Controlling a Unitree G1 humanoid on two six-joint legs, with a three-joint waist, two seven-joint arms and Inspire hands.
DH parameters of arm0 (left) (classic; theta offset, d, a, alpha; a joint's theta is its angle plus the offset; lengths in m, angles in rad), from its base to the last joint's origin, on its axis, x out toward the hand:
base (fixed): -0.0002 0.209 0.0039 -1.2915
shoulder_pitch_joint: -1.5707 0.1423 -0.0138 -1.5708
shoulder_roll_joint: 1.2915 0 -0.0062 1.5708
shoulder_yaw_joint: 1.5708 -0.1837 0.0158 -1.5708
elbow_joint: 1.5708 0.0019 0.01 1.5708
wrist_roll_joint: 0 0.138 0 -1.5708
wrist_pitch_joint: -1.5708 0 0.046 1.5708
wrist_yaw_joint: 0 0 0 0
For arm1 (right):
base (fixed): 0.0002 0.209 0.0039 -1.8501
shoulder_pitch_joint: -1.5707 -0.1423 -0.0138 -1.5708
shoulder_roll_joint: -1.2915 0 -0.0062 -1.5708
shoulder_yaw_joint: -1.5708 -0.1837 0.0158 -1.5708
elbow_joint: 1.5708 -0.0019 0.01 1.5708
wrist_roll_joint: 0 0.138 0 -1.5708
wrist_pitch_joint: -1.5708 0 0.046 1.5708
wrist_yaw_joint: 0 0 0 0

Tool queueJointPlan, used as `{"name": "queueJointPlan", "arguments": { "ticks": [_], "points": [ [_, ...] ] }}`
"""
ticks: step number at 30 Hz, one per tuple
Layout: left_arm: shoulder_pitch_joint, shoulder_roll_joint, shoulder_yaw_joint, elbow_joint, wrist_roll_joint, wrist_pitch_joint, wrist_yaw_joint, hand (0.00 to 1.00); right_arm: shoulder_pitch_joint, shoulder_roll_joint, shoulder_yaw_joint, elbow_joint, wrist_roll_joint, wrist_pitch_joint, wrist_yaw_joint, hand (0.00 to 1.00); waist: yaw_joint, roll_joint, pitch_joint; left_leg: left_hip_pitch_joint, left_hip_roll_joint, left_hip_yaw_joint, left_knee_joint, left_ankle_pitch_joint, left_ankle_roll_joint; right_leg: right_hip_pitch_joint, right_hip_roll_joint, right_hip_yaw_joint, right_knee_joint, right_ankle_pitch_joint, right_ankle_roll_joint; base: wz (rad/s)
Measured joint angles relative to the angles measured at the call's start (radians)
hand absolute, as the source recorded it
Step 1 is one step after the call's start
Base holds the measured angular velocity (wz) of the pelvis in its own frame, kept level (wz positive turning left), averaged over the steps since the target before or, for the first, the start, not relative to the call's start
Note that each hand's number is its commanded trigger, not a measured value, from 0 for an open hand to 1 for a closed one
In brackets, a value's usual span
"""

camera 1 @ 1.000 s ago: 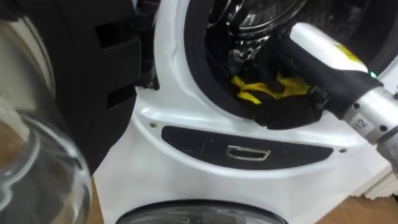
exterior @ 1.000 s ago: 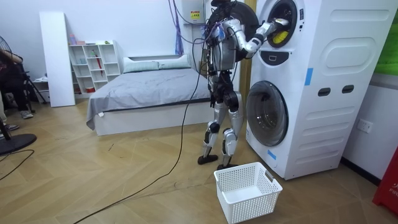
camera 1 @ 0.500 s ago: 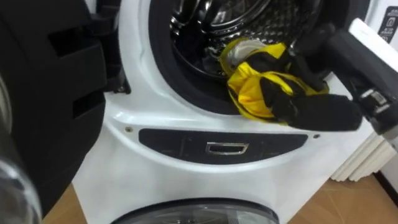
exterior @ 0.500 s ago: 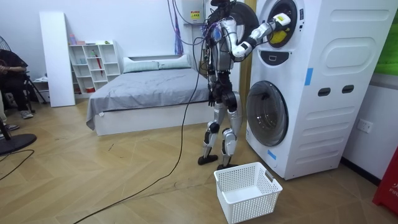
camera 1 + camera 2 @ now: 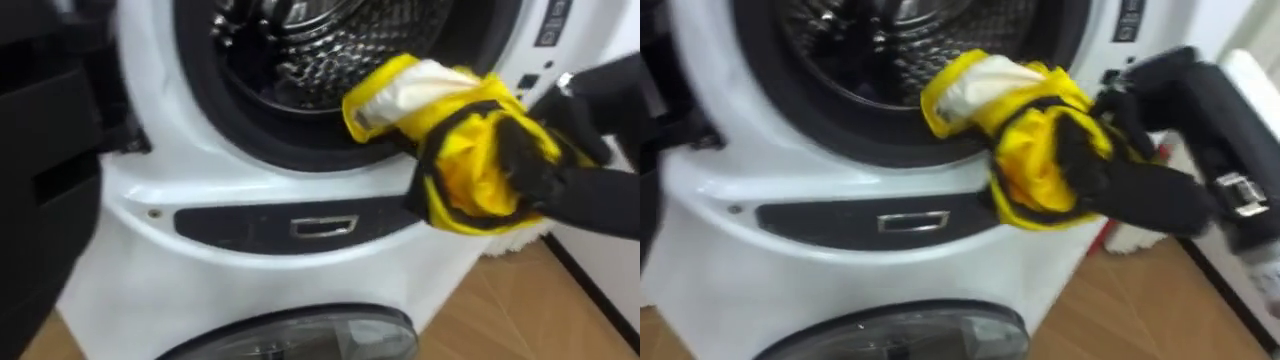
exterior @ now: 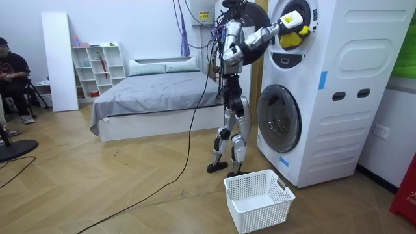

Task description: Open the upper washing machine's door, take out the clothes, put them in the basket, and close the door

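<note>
One yellow garment (image 5: 465, 120) is hanging just outside the upper drum (image 5: 320, 50) of the stacked washing machine (image 5: 200, 190), with the robot's right hand (image 5: 550, 180) clamping its dark fingers (image 5: 520, 160) around the cloth. The machine's black door (image 5: 50, 170) is standing open at the left. A white basket (image 6: 258, 198) is sitting on the floor (image 6: 130, 195) near the robot's feet, and a bed (image 6: 156, 91) is lying far behind.

Bright, even indoor light; deep shadow inside the drum (image 5: 330, 50).

Yellow and white garment (image 5: 468, 170), black hand (image 5: 585, 190), white washing machine (image 5: 150, 262)
</note>
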Motion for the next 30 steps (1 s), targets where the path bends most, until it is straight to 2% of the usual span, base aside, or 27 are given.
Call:
{"name": "queueJointPlan", "arguments": {
  "ticks": [1, 3, 4, 6, 7, 9, 12, 14, 16, 18, 24, 26, 28, 30],
  "points": [
    [-0.002, 0.001, 0.0, 0.0, 0.0, 0.0, -0.001, 0.0, 0.003, 0.0, -0.001, 0.014, -0.005, 0.001, -0.005, 1.0, -0.008, -0.001, 0.0001, 0.002, 0.0, 0.012, 0.0, 0.0, 0.0, -0.004, 0.005, 0.013, 0.004, 0.001, -0.001, -0.52],
    [-0.01, 0.01, 0.002, 0.001, -0.001, -0.001, -0.005, 0.0, 0.019, -0.001, -0.021, 0.049, -0.039, 0.032, -0.018, 1.0, -0.036, -0.006, 0.0011, -0.002, 0.0, 0.067, 0.003, -0.004, -0.009, -0.033, 0.024, 0.061, 0.031, 0.005, -0.005, -0.67],
    [-0.011, 0.012, 0.002, 0.001, -0.001, -0.001, -0.008, 0.0, 0.022, -0.001, -0.03, 0.056, -0.045, 0.04, -0.018, 1.0, -0.05, -0.008, 0.0022, -0.005, 0.001, 0.074, 0.002, -0.005, -0.012, -0.036, 0.028, 0.071, 0.031, 0.008, -0.005, -0.65],
    [-0.011, 0.016, 0.001, 0.004, 0.0, -0.001, -0.026, 0.0, 0.03, -0.002, -0.077, 0.072, -0.059, 0.064, -0.032, 1.0, -0.093, -0.01, 0.0092, -0.005, 0.003, 0.121, 0.006, -0.01, -0.021, -0.048, 0.048, 0.119, 0.031, 0.02, -0.009, -0.69],
    [-0.01, 0.018, 0.0, 0.004, -0.001, -0.002, -0.031, 0.0, 0.031, -0.002, -0.084, 0.077, -0.059, 0.064, -0.04, 1.0, -0.102, -0.007, 0.0092, -0.006, 0.004, 0.131, 0.008, -0.011, -0.024, -0.05, 0.053, 0.129, 0.031, 0.024, -0.01, -0.66],
    [-0.014, 0.028, -0.006, -0.001, 0.0, -0.002, -0.039, 0.0, 0.033, -0.002, -0.104, 0.103, -0.059, 0.065, -0.081, 1.0, -0.143, -0.01, 0.0115, -0.007, 0.006, 0.175, 0.008, -0.011, -0.03, -0.061, 0.07, 0.165, 0.032, 0.038, -0.014, -0.56],
    [-0.017, 0.037, -0.009, -0.029, 0.0, -0.006, -0.05, 0.0, 0.035, -0.003, -0.122, 0.138, -0.059, 0.065, -0.107, 1.0, -0.174, -0.014, 0.0097, -0.009, 0.01, 0.215, 0.01, -0.013, -0.04, -0.071, 0.088, 0.202, 0.031, 0.051, -0.016, -0.43],
    [-0.018, 0.04, -0.014, -0.043, 0.0, -0.005, -0.051, 0.0, 0.059, -0.003, -0.127, 0.14, -0.059, 0.066, -0.115, 1.0, -0.188, -0.014, 0.0092, -0.008, 0.017, 0.23, 0.02, -0.019, -0.045, -0.07, 0.095, 0.208, 0.029, 0.055, -0.018, -0.25],
    [-0.017, 0.046, -0.031, -0.042, 0.0, -0.005, -0.052, 0.0, 0.087, -0.003, -0.127, 0.143, -0.059, 0.066, -0.118, 1.0, -0.188, -0.014, 0.0066, -0.003, 0.019, 0.244, 0.023, -0.021, -0.05, -0.07, 0.104, 0.221, 0.029, 0.056, -0.02, -0.24],
    [-0.018, 0.048, -0.04, -0.038, 0.0, -0.005, -0.051, 0.0, 0.102, -0.003, -0.128, 0.171, -0.04, 0.066, -0.118, 1.0, -0.192, -0.01, 0.0086, -0.004, 0.02, 0.262, 0.022, -0.023, -0.052, -0.075, 0.11, 0.229, 0.029, 0.057, -0.02, -0.17],
    [-0.027, 0.05, -0.07, -0.021, -0.001, 0.001, -0.052, 0.0, 0.111, -0.003, -0.126, 0.234, -0.031, 0.076, -0.117, 1.0, -0.201, 0.004, 0.0101, -0.014, 0.018, 0.275, 0.02, -0.025, -0.053, -0.089, 0.113, 0.229, 0.032, 0.057, -0.02, -0.07],
    [-0.034, 0.06, -0.096, -0.021, -0.001, 0.001, -0.053, 0.0, 0.11, -0.003, -0.111, 0.255, -0.03, 0.077, -0.116, 1.0, -0.2, 0.006, 0.0099, -0.026, 0.018, 0.276, 0.023, -0.025, -0.052, -0.101, 0.11, 0.229, 0.034, 0.058, -0.018, -0.02],
    [-0.045, 0.064, -0.112, -0.019, -0.003, 0.002, -0.056, 0.0, 0.108, -0.003, -0.093, 0.287, -0.031, 0.076, -0.108, 1.0, -0.196, 0.012, 0.0126, -0.033, 0.017, 0.275, 0.024, -0.025, -0.052, -0.107, 0.109, 0.232, 0.033, 0.059, -0.017, 0.0],
    [-0.064, 0.064, -0.146, -0.022, -0.005, 0.007, -0.069, 0.0, 0.098, -0.003, -0.069, 0.38, -0.029, 0.074, -0.106, 1.0, -0.177, 0.031, 0.0102, -0.044, 0.016, 0.274, 0.025, -0.027, -0.049, -0.12, 0.108, 0.23, 0.034, 0.06, -0.015, -0.02]
  ]
}}
